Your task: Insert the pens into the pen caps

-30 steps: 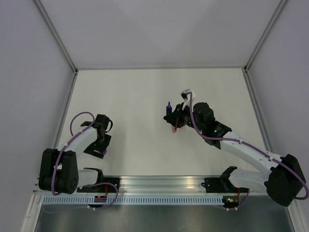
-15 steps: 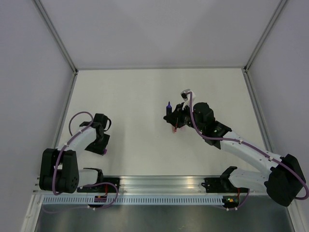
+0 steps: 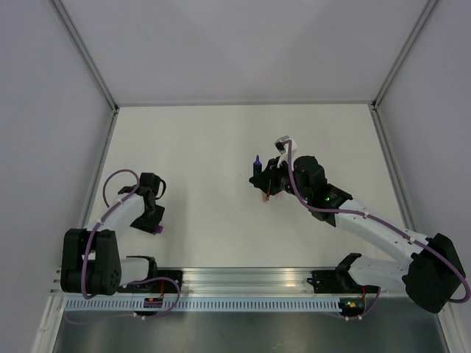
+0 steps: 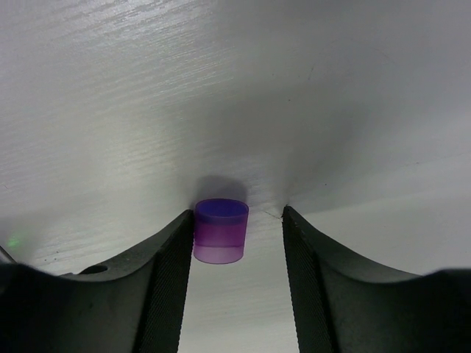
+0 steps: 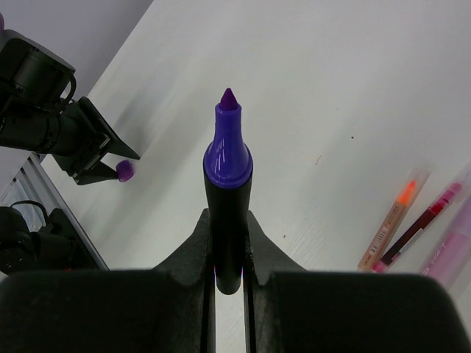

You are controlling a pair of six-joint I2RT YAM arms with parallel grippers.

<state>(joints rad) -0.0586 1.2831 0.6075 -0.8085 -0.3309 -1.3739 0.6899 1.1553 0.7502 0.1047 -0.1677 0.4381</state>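
Note:
A small light-purple pen cap (image 4: 220, 231) stands upright on the white table, mouth up, between the fingers of my left gripper (image 4: 238, 218). The left finger touches its side; the right finger stands clear of it, so the jaws are open around it. From above, the cap (image 3: 158, 230) shows at the tip of the left gripper (image 3: 155, 221), near the table's front left. My right gripper (image 5: 229, 220) is shut on the dark navy-purple pen (image 5: 228, 176), held in the air over mid-table (image 3: 257, 165) with its tip pointing away. A pink-red pen (image 5: 421, 223) lies on the table at the right.
An orange-tipped pen (image 5: 388, 221) and a pale pink object (image 5: 450, 246) lie beside the pink-red pen, under the right wrist (image 3: 266, 195). Grey walls enclose the table on three sides. An aluminium rail (image 3: 243, 278) runs along the near edge.
The left arm has drawn in toward the near left and lowered over the purple cap, and its jaws have narrowed around it. The right arm with the pen has stayed still.

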